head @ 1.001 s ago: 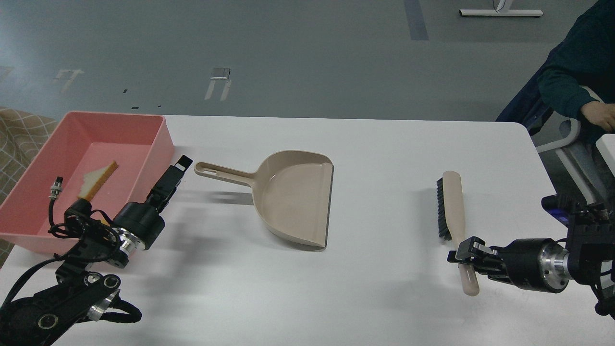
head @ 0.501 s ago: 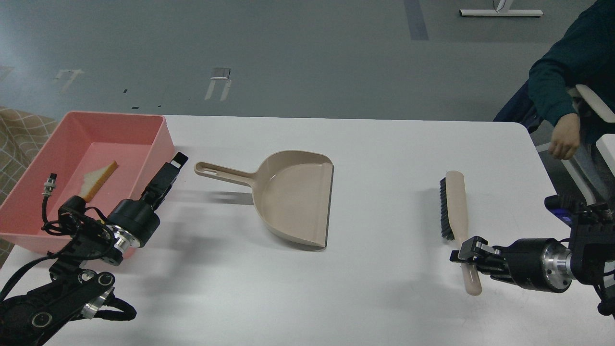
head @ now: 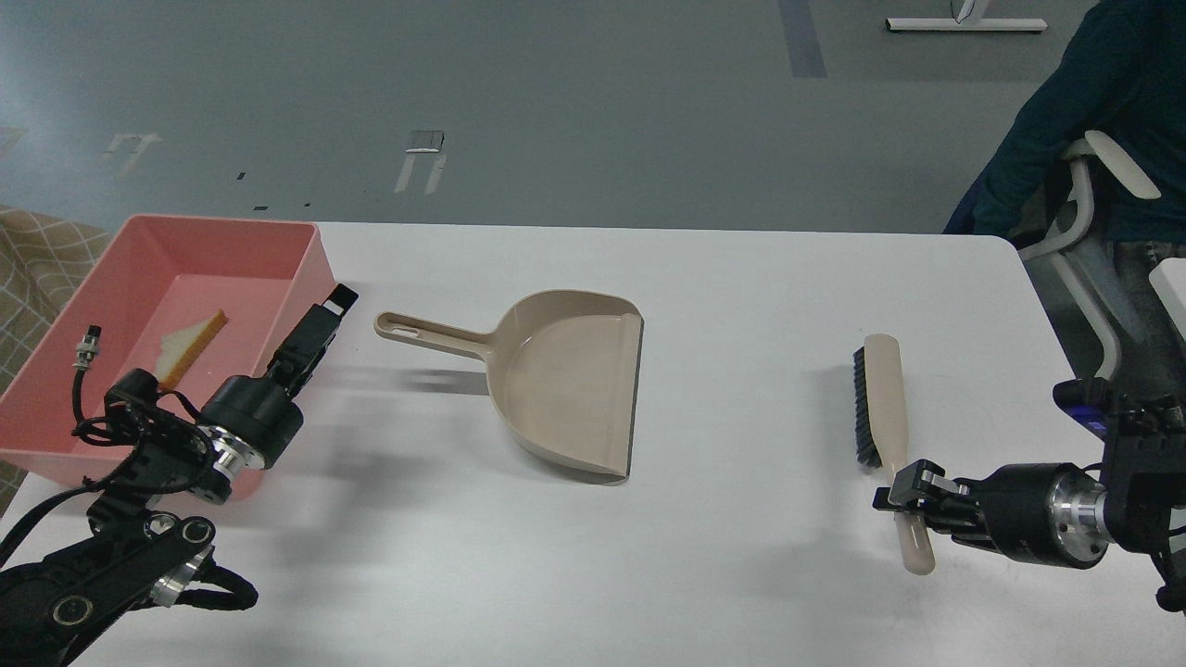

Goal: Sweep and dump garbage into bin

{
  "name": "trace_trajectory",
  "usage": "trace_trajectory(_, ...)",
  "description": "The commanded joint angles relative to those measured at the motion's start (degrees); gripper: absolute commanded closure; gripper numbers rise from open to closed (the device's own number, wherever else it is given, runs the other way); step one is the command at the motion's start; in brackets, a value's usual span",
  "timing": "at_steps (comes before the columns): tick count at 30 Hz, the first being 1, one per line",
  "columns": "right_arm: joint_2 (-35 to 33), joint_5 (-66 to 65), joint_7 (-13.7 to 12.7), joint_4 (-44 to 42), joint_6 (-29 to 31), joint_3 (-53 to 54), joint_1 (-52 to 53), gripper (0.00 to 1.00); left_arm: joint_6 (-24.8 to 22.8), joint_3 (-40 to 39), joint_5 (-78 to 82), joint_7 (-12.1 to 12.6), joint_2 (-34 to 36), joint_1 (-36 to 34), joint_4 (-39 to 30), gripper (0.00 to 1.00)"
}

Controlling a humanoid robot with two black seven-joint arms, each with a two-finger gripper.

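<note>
The bread slice (head: 190, 341) lies inside the pink bin (head: 306, 264); the dustpan (head: 565, 394) sits empty, so dumping looks done. The right claw (head: 913, 496) grips the brush (head: 885, 408); the left claw (head: 324, 320), holding nothing, cannot be judged.

black jointed arms (head: 111, 574), silver wrist rings, looped black cable, blue patch.

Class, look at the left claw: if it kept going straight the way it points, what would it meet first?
The left claw points up-right, past the bin's corner. Probably nothing but bare table beyond; the dustpan handle lies to its right. Depth is unclear.
</note>
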Motion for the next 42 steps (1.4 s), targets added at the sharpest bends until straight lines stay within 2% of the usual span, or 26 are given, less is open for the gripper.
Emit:
trace_trajectory(1, 0.0, 0.1, -0.5, 0.0, 0.1, 0.1, 0.0, 1.0, -0.9, -0.9, -0.1, -0.1, 0.8, 0.0, -0.6, 0.03)
trace_trajectory(6, 0.0, 0.1, -0.5, 0.0, 0.2, 0.1, -0.3, 1.0, -1.5, -2.0, -0.1, -0.1, 1.3, 0.0, -0.9, 0.03)
trace_trajectory(7, 0.0, 0.1, -0.5, 0.0, 0.0, 0.2, -0.3, 0.81, -1.5, -2.0, -0.1, -0.1, 1.3, 0.0, -0.9, 0.03)
trace_trajectory(9, 0.0, 0.1, -0.5, 0.0, 0.0, 0.3, -0.3, 0.65, -1.5, -2.0, -0.1, -0.1, 1.3, 0.1, -0.9, 0.03)
trace_trajectory(17, -0.1, 0.2, -0.5, 0.0, 0.0, 0.3, -0.3, 0.46, -1.6, -2.9, -0.2, -0.1, 1.3, 0.0, -0.9, 0.03)
trace_trajectory(20, -0.2, 0.2, -0.4, 0.1, 0.0, 0.3, -0.3, 0.31, -3.0, -3.8, -0.2, -0.1, 1.8, -0.1, -0.9, 0.03)
trace_trajectory(23, -1.1, 0.3, -0.5, 0.1, 0.1, 0.5, -0.3, 0.21, -4.9, -6.6, -0.2, -0.1, 2.0, 0.0, -1.3, 0.03)
trace_trajectory(26, -2.3, 0.3, -0.4, 0.1, 0.5, 0.8, -0.2, 0.18, -6.7, -8.7, -0.2, -0.1, 2.4, 0.1, -1.4, 0.03)
trace_trajectory(28, -3.8, 0.4, -0.4, 0.1, 0.7, 1.4, -0.2, 0.13, -7.9, -10.6, -0.2, 0.0, 2.8, 0.1, -1.4, 0.03)
trace_trajectory(33, -6.9, 0.4, 0.1, 0.1, 1.6, 4.4, -0.2, 0.07, -13.3, -17.4, -1.9, 0.3, 3.6, 0.1, -1.4, 0.03)
trace_trajectory(36, -8.3, 0.5, 0.2, 0.0, 3.1, 10.7, -0.3, 0.04, -18.6, -23.3, -7.2, 0.8, 4.7, -0.4, -1.2, 0.03)
trace_trajectory(39, -8.4, 0.9, 0.4, -0.2, 3.0, 14.5, -0.2, 0.04, -20.7, -25.1, -9.6, 1.1, 5.4, -1.4, -0.9, 0.03)
trace_trajectory(42, -6.3, 2.9, 0.4, -2.1, 2.5, 23.3, 0.2, 0.04, -22.9, -25.7, -13.0, 1.6, 6.2, -5.2, 0.0, 0.03)
